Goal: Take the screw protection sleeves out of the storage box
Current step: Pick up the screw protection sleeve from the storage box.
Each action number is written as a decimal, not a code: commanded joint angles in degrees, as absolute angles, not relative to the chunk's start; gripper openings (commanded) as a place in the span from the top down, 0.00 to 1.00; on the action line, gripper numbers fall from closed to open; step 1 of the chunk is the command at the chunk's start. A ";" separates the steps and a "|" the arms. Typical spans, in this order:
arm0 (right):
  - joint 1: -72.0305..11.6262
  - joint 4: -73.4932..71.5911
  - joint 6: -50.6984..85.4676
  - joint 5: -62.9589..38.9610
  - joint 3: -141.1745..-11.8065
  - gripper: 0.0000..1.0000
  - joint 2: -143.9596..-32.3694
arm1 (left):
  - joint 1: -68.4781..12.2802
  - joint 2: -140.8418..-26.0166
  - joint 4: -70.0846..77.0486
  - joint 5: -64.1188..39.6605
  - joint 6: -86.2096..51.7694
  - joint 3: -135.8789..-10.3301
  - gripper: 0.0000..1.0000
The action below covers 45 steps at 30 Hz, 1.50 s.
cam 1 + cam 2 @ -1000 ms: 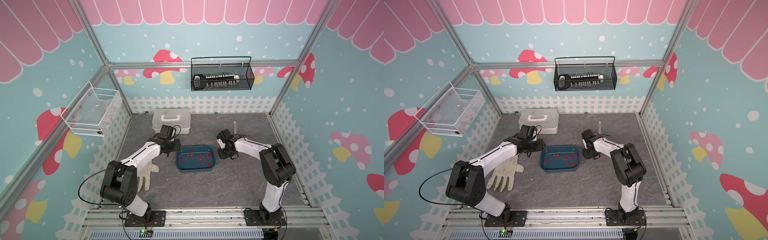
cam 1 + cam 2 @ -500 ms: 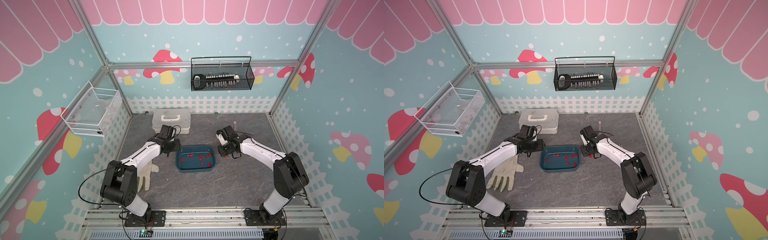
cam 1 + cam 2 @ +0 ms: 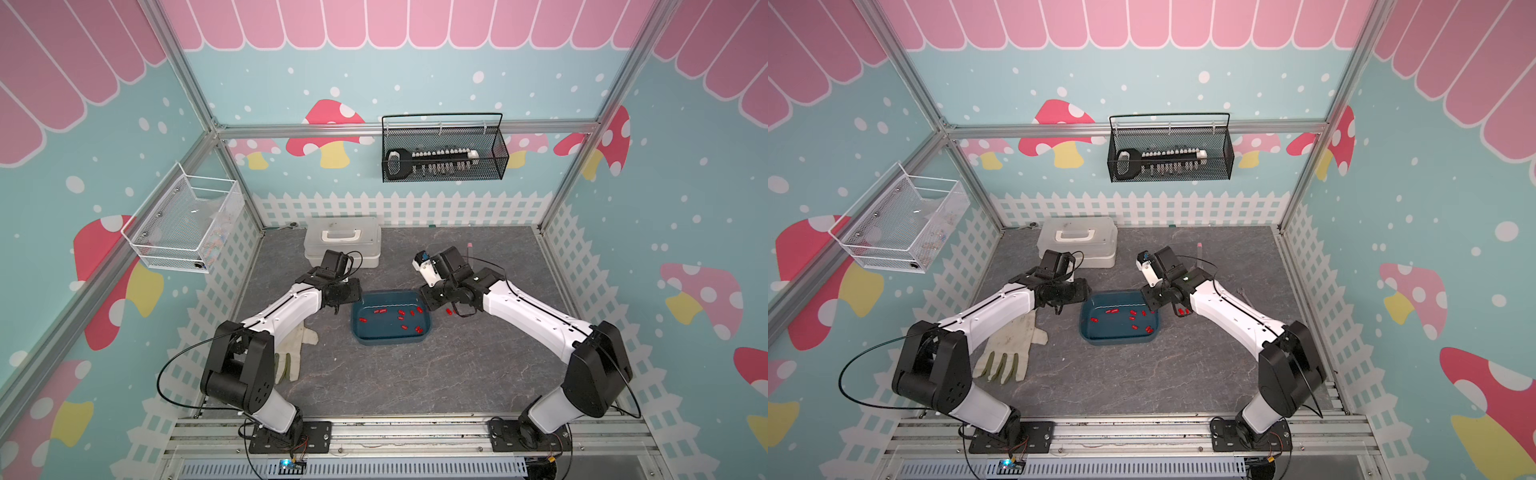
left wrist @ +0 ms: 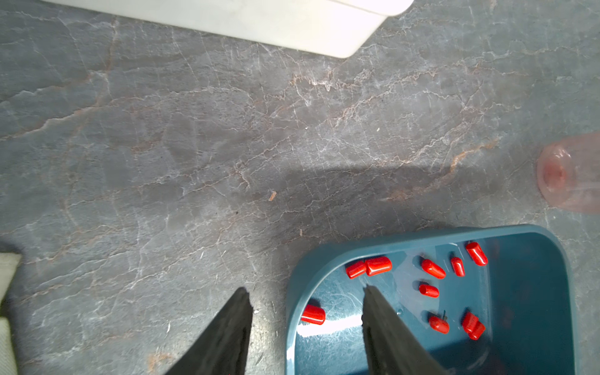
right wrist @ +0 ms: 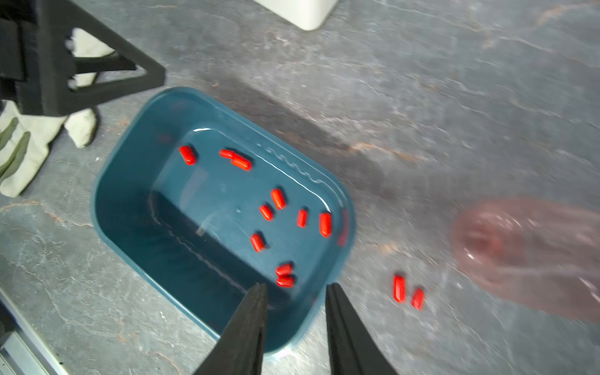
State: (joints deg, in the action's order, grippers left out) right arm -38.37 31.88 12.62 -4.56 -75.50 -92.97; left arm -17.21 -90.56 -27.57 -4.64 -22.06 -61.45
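Note:
The storage box is a teal tub at the middle of the table. Several red screw protection sleeves lie scattered on its floor. Two more sleeves rest on the table just right of the box. My left gripper is open and hovers above and just beside the box's back left corner, neither finger inside. My right gripper is open and empty above the box's right end.
A white lidded case stands behind the box on the left. A work glove lies under the left arm. A pink tube stands behind the right gripper. Wire baskets hang on the back and left walls.
My right gripper has shifted left to the box's right end, and that arm's elbow has swung out to the right and front. The left arm has not moved.

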 commanded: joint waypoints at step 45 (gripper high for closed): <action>-42.11 36.82 11.42 1.27 -92.41 0.67 -124.35 | -15.82 -90.43 -23.58 -10.46 -20.79 -60.91 0.46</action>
State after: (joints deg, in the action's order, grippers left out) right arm -42.00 35.38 10.66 0.56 -91.50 -122.85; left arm -16.16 -90.61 -24.49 -9.74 -21.82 -61.39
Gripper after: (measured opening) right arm 0.330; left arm 0.545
